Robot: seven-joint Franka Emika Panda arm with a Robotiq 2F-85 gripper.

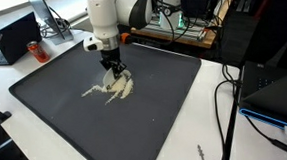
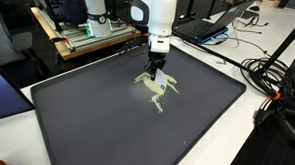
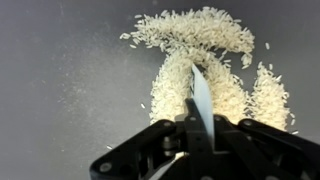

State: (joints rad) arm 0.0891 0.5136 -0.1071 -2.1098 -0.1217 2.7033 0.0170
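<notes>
Rice grains (image 3: 195, 55) lie loose on mat (image 1: 45, 111), mid, toward far side: v. light, scatter easily, so we push, not pinch. Gripper (image 3: 197, 130) clamps thin stiff white scraper (image 3: 202, 95) by its top.

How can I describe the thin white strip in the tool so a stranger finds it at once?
On the large dark grey rectangular mat, near its middle, lies a pile of white rice grains. The black tool above it is shut on a thin flat white strip pointing into the rice. Unlike the loose grains, it is one smooth, straight piece.
</notes>
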